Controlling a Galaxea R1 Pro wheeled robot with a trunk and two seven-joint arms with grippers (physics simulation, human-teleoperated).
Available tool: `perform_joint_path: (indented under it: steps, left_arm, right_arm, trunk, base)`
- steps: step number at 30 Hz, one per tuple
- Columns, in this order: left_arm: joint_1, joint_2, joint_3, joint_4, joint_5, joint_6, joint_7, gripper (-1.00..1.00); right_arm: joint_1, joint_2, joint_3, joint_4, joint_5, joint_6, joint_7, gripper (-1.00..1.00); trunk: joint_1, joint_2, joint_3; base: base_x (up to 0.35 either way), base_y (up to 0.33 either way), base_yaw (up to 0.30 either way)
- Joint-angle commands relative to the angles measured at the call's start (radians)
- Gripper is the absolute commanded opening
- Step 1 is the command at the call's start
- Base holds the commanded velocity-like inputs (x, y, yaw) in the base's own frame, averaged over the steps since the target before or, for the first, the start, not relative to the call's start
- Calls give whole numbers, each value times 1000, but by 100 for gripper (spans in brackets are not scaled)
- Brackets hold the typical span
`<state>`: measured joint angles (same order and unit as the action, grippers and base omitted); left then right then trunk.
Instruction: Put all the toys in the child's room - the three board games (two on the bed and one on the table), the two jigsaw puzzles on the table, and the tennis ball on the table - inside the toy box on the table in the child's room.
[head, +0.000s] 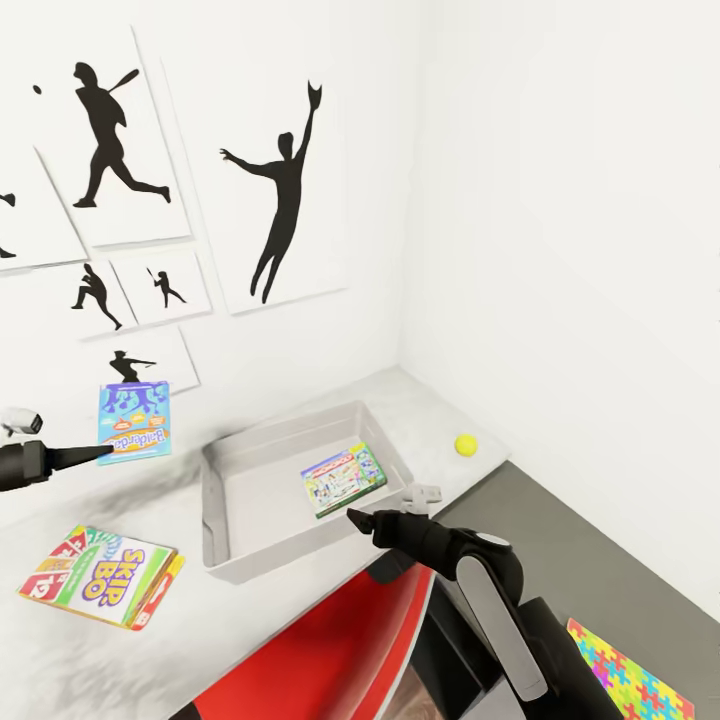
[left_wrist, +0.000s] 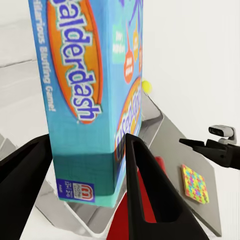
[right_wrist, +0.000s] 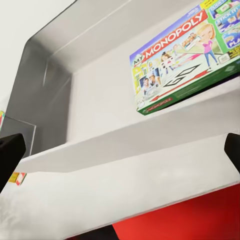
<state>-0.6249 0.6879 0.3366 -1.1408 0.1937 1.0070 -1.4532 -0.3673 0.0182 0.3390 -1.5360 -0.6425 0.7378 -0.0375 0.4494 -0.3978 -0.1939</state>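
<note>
At far left, my left gripper (head: 100, 455) is clamped on the blue Balderdash box (head: 134, 422), holding it upright in the air above the white table (head: 60, 500). Below it, near the table's front edge, lies the Skip-Bo box (head: 100, 577). At centre sits the grey toy box (head: 225, 480), a Monopoly game (head: 343, 479) flat inside. My right gripper (head: 352, 517) hovers just outside the tray's near wall, fingers spread wide, empty. Further right, the tennis ball (head: 465, 445) rests near the wall; a jigsaw puzzle (head: 630, 680) lies at lower right.
</note>
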Motion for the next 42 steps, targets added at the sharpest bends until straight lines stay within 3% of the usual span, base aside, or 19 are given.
perform_joint_path:
  steps: [1, 6, 15, 20, 24, 30, 39, 42]
  left_arm:
    - [-1, -3, -2, 0, 1, 10, -3, -100]
    - [-1, -31, -34, 1, 0, 15, 2, -100]
    - [-1, -59, -47, 4, -4, 19, 7, -100]
    - [-1, -95, -49, 8, -6, 20, 11, -100]
    - [-1, -131, -50, 11, -6, 23, 33, -100]
    - [-2, -208, -58, 12, -5, 29, 106, -100]
    - [-5, -288, -121, 13, -4, 30, 131, -100]
    - [-6, -318, -133, 23, -3, 30, 181, -100]
  right_arm:
    - [-1, 0, 0, -1, -5, 4, -4, 100]
    - [0, 0, -1, -1, -5, 4, -4, 100]
    - [0, 0, -1, -1, -5, 3, -4, 100]
    - [0, 0, -2, -1, -5, 3, -4, 100]
    - [0, 0, -3, -1, -5, 3, -4, 100]
    - [0, 0, -3, -1, -5, 4, -4, 100]
    - [0, -1, -5, -1, -5, 3, -4, 100]
    - [0, -3, -5, -1, -5, 3, -4, 100]
  trunk:
    - [1, -2, -2]
    - [1, -2, -2]
    - [1, -2, -2]
    - [1, -2, -2]
    - [1, -2, -2]
    - [1, -2, -2]
    - [1, -2, -2]
    - [1, -2, -2]
  base:
    - [6, -13, 0]
    - [2, -5, 0]
    - [0, 0, 0]
    - [0, 0, 0]
    - [0, 0, 0]
    - [0, 0, 0]
    - [0, 0, 0]
    - [0, 0, 0]
